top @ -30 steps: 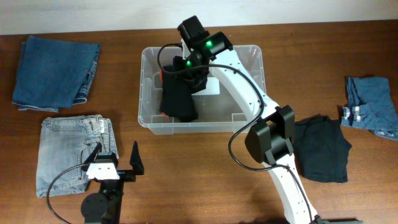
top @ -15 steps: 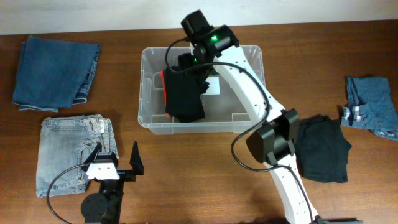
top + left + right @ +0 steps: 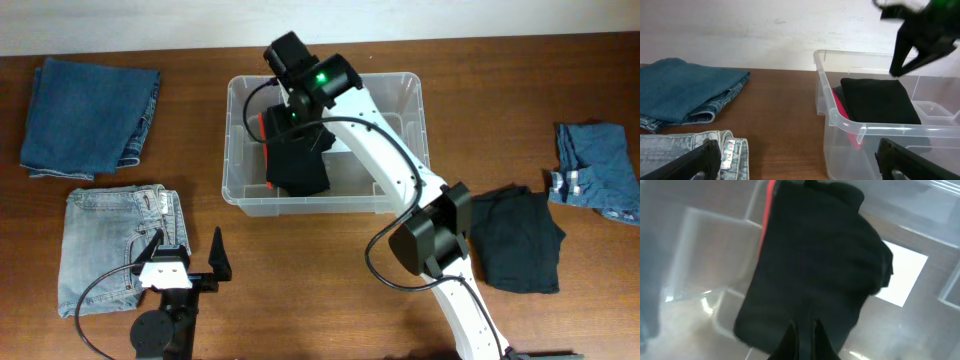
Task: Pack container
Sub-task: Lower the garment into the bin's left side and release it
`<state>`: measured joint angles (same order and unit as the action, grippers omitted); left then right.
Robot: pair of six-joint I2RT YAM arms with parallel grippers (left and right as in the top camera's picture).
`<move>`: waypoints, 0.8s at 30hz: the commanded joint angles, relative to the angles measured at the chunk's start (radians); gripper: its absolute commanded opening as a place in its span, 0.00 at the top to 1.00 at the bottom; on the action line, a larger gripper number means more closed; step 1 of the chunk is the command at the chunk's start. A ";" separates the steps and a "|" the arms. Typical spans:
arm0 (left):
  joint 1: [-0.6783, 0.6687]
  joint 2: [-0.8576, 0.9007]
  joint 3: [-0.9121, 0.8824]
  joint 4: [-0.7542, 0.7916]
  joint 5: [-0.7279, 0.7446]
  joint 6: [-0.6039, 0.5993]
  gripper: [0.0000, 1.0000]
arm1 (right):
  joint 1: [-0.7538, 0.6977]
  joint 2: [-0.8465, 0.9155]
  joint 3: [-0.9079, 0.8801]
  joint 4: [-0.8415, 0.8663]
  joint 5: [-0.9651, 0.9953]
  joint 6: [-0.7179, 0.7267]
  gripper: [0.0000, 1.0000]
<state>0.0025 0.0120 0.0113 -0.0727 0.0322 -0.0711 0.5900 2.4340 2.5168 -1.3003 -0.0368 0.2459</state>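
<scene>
One container [image 3: 330,203] sits at the back middle of the bench [image 3: 300,300]. Inside it, toward its left half, lies one black garment [image 3: 297,158] with a red edge [image 3: 839,102] showing along its left side, partly covering the white label [image 3: 902,280] on the base. The right end effector [image 3: 803,327] is down in the container, its fingers pressed close together, above that garment's far part. The left end effector [image 3: 190,258] rests spread wide near the bench's front left, holding nothing. Four garments lie outside: dark jeans [image 3: 90,115], light jeans [image 3: 115,245], a second black garment [image 3: 515,240] and one denim piece [image 3: 595,170].
</scene>
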 commanded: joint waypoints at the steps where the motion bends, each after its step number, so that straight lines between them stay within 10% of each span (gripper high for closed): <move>1: 0.004 -0.005 -0.002 -0.008 -0.003 0.008 0.00 | -0.002 0.013 -0.108 0.091 0.034 -0.029 0.96; 24: 0.004 -0.005 -0.002 -0.008 -0.003 0.008 0.01 | 0.000 0.008 -0.357 0.068 -0.272 0.006 0.96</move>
<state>0.0025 0.0120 0.0113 -0.0727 0.0326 -0.0711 0.5880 2.4405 2.1727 -1.2083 -0.2535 0.2401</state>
